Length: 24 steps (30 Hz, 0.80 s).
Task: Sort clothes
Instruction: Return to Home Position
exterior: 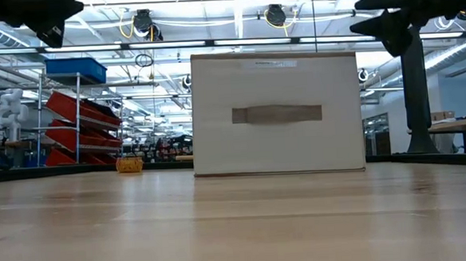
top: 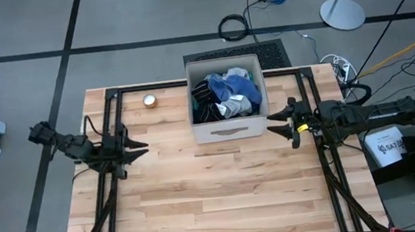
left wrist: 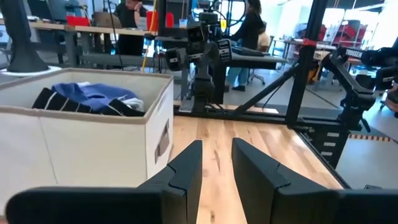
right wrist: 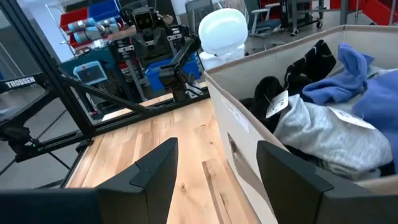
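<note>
A beige fabric box (top: pixel 228 125) stands at the middle of the table's far half. It holds the clothes in a pile: a blue garment (top: pixel 237 88), a black-and-white striped one (top: pixel 204 95) and a grey one (right wrist: pixel 329 134). My left gripper (top: pixel 143 146) hovers above the table left of the box, open with a narrow gap, pointing level toward it. My right gripper (top: pixel 274 123) hovers just right of the box's near right corner, open wider, pointing level toward the box. Neither has anything between its fingers (left wrist: pixel 186 168) (right wrist: pixel 155 165).
A small round yellowish object (top: pixel 149 100) sits on the table far left of the box. Dark frame rails (top: pixel 114 187) (top: pixel 336 180) run along both table sides. Bare wood (top: pixel 224 199) fills the table's near half. People and benches show beyond the table.
</note>
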### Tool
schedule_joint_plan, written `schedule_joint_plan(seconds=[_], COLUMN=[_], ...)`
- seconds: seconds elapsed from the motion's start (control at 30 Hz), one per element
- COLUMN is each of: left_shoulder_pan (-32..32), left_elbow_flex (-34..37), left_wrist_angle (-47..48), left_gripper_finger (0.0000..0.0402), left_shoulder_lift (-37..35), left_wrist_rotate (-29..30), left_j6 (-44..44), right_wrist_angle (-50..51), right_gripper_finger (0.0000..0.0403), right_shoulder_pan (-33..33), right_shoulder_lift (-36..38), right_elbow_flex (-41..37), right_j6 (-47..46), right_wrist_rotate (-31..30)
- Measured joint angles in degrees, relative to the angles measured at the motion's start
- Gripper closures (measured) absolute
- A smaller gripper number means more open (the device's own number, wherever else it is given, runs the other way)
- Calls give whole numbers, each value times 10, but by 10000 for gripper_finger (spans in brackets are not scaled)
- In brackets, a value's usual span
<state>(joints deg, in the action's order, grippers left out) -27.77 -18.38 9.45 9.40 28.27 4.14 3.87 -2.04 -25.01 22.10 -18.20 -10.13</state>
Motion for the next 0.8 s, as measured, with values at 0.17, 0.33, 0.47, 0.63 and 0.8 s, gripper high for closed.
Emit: schedule_joint_plan(seconds=[0.17,0.33,0.47,0.63,0.8], left_shoulder_pan=[0,0,1,19,63], left_elbow_flex=[20,60,92,123,124], left_wrist_angle=[-31,-79,-125,-172,-179], left_gripper_finger=[307,307,307,307,307], left_shoulder_lift=[-16,-25,-26,-26,-26], left_wrist_rotate=[0,-23,-33,-52,-78], left_j6=[0,0,0,-1,-3], right_wrist_angle=[-33,-77,-127,-135,-136], right_gripper_finger=[197,197,197,197,197], right_shoulder_pan=[0,0,0,0,2], right_shoulder_lift=[32,59,68,68,68], right_elbow_flex=[-43,-84,-115,-127,-128], right_j6=[-1,-2,-2,-1,14], right_wrist_rotate=[0,0,33,45,40])
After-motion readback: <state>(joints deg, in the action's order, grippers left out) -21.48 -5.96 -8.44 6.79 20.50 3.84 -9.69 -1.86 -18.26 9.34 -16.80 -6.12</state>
